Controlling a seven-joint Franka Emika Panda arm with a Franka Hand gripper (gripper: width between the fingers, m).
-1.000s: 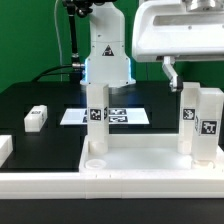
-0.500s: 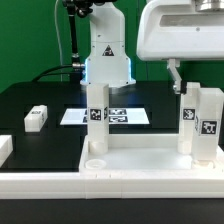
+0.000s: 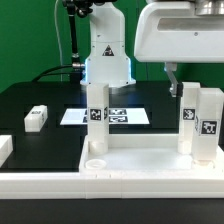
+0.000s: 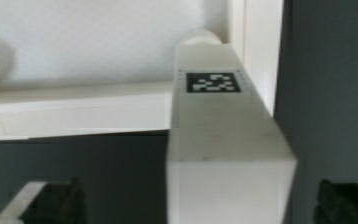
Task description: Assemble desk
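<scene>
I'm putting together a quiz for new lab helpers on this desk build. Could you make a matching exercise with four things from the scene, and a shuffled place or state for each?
Things
1. pincer
2. marker board
3. loose leg
4. desk top

Places or states
A. lies on the black table, at the exterior view's left
B. in the foreground, with upright legs standing on it
C. open, over the right-hand leg at the exterior view's right
D. flat on the table, in front of the arm's base

Pairs: 1-C, 2-D, 3-A, 4-B
</scene>
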